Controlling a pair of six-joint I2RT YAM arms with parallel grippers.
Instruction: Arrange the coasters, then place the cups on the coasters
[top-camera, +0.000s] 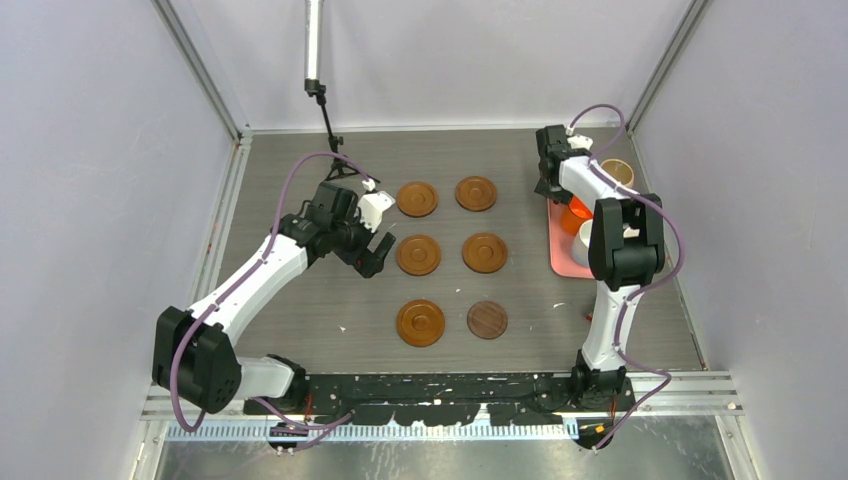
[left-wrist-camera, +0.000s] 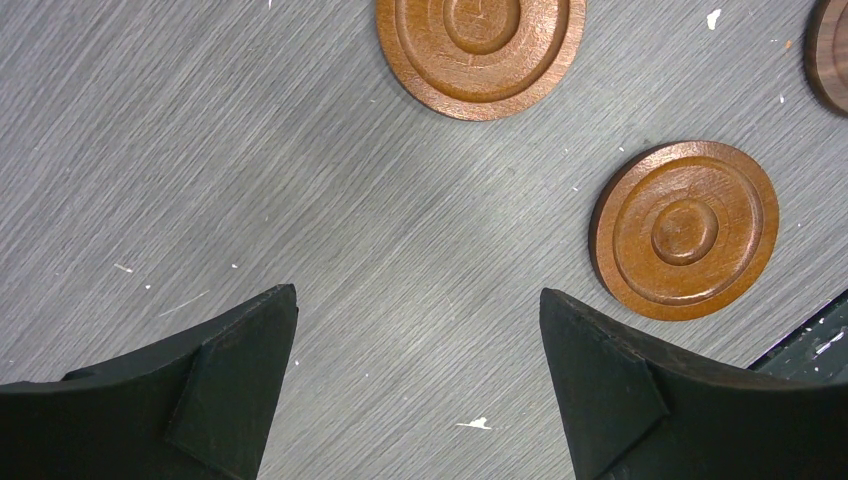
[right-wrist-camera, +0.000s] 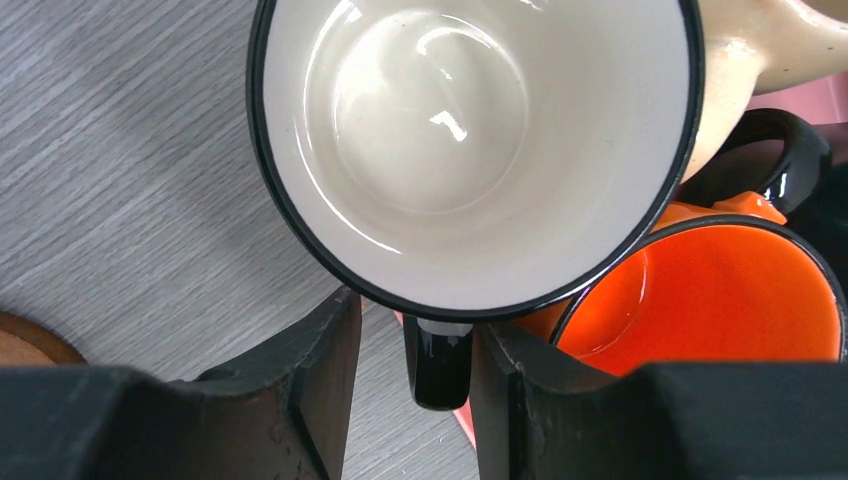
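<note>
Six coasters lie in two columns on the table: reddish ones (top-camera: 417, 198), (top-camera: 476, 193), (top-camera: 418, 255), (top-camera: 484, 252), (top-camera: 420, 323) and a darker flat one (top-camera: 487, 320). My left gripper (top-camera: 375, 250) (left-wrist-camera: 418, 292) hangs open over bare table beside the middle-left coaster (left-wrist-camera: 685, 230). My right gripper (top-camera: 549, 190) (right-wrist-camera: 417, 312) is open at the pink tray's left edge. The black handle (right-wrist-camera: 440, 370) of a white cup (right-wrist-camera: 470, 130) stands between its fingers, with a gap on the left side. An orange cup (right-wrist-camera: 710, 300) (top-camera: 578, 212) and a beige cup (right-wrist-camera: 750, 60) crowd right behind it.
The pink tray (top-camera: 560, 262) at the right holds the cups, among them a beige one (top-camera: 617, 172) at the back and a white one (top-camera: 585, 240). A black camera stand (top-camera: 330, 130) rises at the back left. Frame rails run along both sides of the table.
</note>
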